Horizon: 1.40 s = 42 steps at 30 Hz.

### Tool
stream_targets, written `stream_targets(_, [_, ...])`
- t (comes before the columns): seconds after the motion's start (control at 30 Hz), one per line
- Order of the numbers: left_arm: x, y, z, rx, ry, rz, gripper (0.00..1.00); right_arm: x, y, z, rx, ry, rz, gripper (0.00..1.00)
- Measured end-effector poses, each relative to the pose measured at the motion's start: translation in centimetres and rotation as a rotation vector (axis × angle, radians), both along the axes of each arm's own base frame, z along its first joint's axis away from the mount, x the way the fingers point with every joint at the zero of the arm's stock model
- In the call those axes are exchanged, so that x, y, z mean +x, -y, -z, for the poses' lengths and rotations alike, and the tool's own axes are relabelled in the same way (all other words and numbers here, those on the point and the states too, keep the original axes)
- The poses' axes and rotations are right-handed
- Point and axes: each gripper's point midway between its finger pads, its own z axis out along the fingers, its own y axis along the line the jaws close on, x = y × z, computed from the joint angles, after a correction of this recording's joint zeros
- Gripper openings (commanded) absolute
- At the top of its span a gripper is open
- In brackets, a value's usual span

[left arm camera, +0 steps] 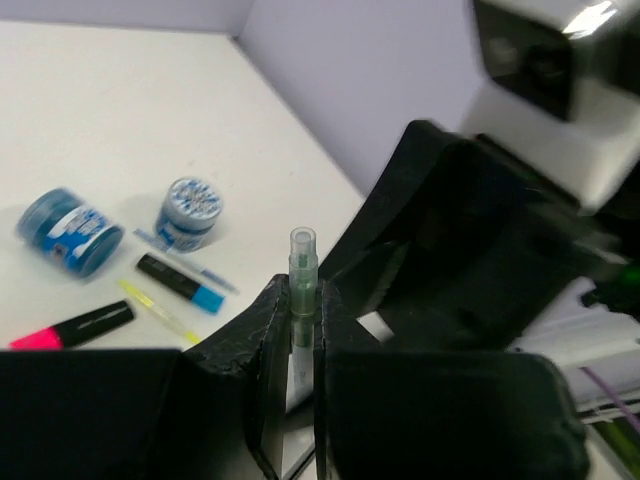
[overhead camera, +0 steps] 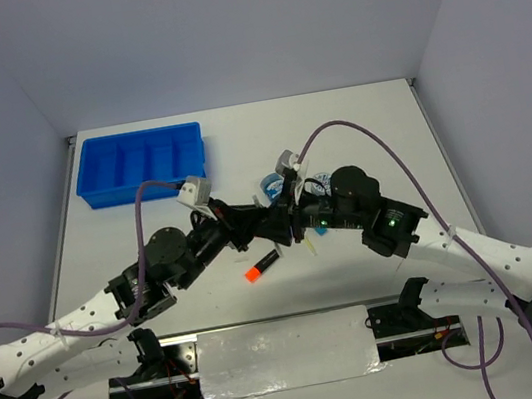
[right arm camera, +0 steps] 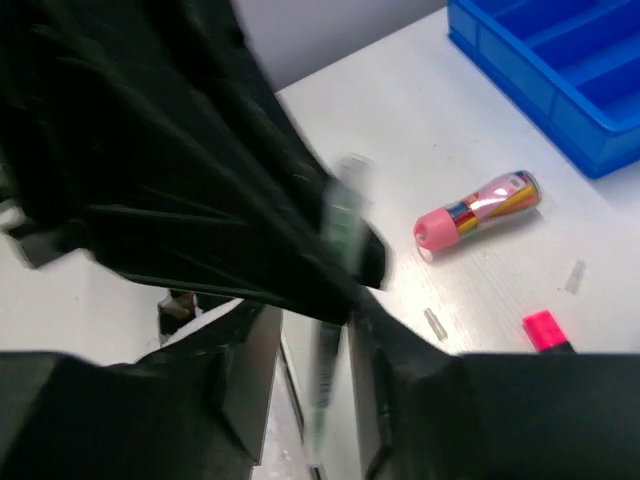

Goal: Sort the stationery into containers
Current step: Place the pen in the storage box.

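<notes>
Black wrists (overhead camera: pixel 240 229) nose to nose, left jaws tight on thin pen (left arm camera: pixel 303 262), right jaws loose around it.

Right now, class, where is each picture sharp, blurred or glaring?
Top external view: evenly lit and sharp. Left wrist view: thin clear green-cored pen crisp, round blue jar on its side soft, glare on the white camera housing. Right wrist view: that pen and the black arm before it smeared; pink plastic tube and bright blue plastic tray clearer.
</notes>
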Motion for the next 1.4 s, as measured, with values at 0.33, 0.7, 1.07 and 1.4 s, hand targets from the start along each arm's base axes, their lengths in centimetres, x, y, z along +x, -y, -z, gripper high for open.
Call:
stream_targets(0.33, [3.9, -2.1, 4.0, 0.242, -0.075, -0.228, 0.00, 0.8, 0.0, 3.2, -0.002, -0.012, 0.018, 1.00])
stream_targets(0.7, [18.2, -10.9, 3.4, 0.529, -0.098, -0.606, 0.00, 6.1, 8.0, 10.8, -0.097, -0.166, 0.393, 1.00])
stream_targets(1.07, [33.1, -18.0, 8.5, 0.771, -0.116, -0.694, 0.03, 3.8, 8.9, 7.2, 0.018, -0.155, 0.366, 1.00])
stream_targets(1.4, [37.8, -17.9, 13.0, 0.771, -0.147, -0.637, 0.28, 1.8, 9.2, 5.5, 0.059, -0.157, 0.316, 1.00])
